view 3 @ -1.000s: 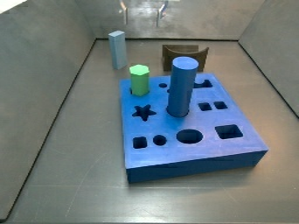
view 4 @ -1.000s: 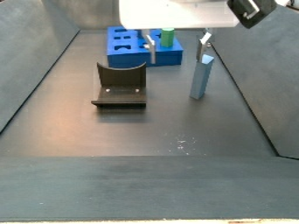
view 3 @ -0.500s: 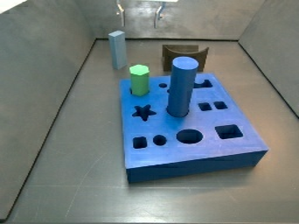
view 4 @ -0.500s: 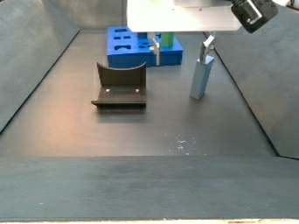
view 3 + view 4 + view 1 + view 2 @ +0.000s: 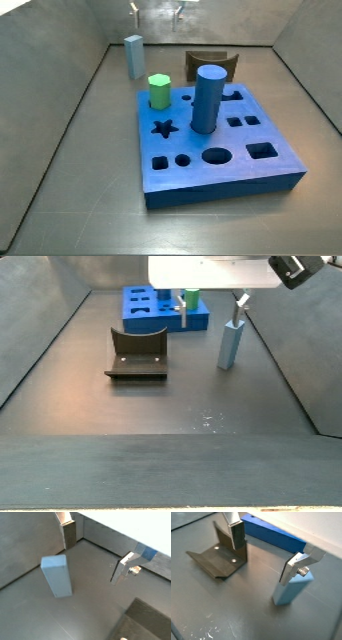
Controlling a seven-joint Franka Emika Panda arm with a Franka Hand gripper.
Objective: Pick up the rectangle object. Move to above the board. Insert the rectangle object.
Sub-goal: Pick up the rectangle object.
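In a side view the floor [image 5: 160,416] runs bare in its near part. Farther on, the fixture [image 5: 138,355] stands left of the middle, and the rectangle object [image 5: 231,345] stands upright toward the right wall, well apart from the fixture.

The gripper [image 5: 207,308] hangs from above, pointing straight down, its pale body filling the upper edge of that view. Its fingers are spread wide and hold nothing. One finger [image 5: 239,305] reaches down just above the top of the rectangle object, the other [image 5: 175,311] hangs toward the fixture's side.

In a wrist view the gripper [image 5: 264,549] shows the same spread: one finger [image 5: 293,567] overlaps the top of the rectangle object [image 5: 292,592], and whether it touches cannot be told, while the other finger [image 5: 236,532] hangs over the fixture [image 5: 219,554]. The bar stands off the midline between them.

At the far end lies the board [image 5: 163,313], with a green peg [image 5: 191,299] standing in it. Seen from the other side, the board [image 5: 214,150] also carries a dark-blue cylinder [image 5: 207,99], and the rectangle object [image 5: 134,57] stands near the corner behind it.
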